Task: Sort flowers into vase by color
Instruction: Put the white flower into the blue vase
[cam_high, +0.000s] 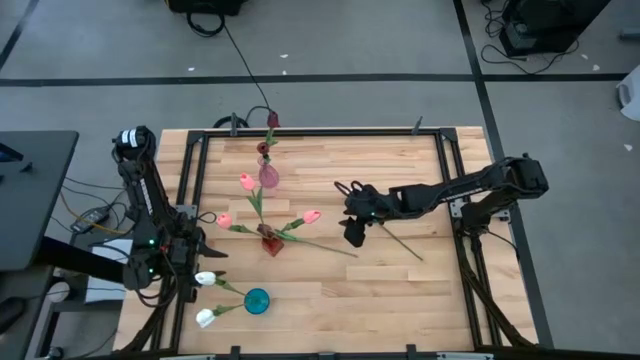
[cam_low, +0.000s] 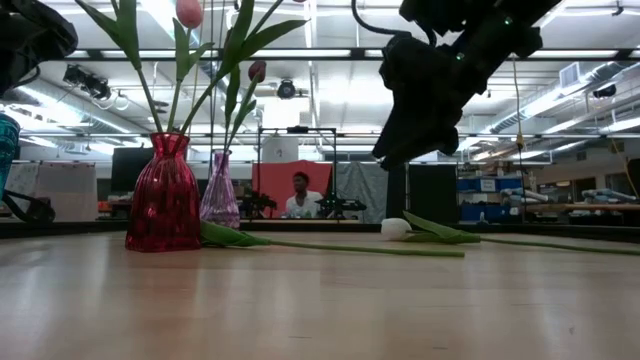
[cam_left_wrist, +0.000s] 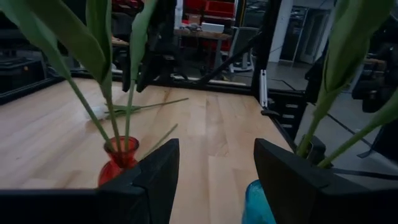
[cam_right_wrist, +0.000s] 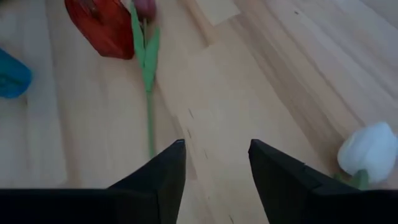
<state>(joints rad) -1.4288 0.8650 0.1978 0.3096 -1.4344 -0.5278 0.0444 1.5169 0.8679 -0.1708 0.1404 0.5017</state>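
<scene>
Three vases stood on the counter (cam_high: 400, 290): a red vase (cam_high: 271, 243), a purple vase (cam_high: 269, 176) and a teal vase (cam_high: 257, 301). The red vase held three pink flowers (cam_high: 312, 216), the teal vase two white flowers (cam_high: 205, 278), and the purple vase two dark maroon flowers (cam_high: 272, 120). Two loose flowers lay on the counter: a white flower (cam_right_wrist: 368, 153) and one flower (cam_right_wrist: 144, 7) beside the red vase.

Right fingers (cam_right_wrist: 214, 177) apart, empty, over tabletop (cam_right_wrist: 249, 74); white tulip (cam_right_wrist: 368, 152) beside; red vase (cam_right_wrist: 102, 28) beyond.
</scene>
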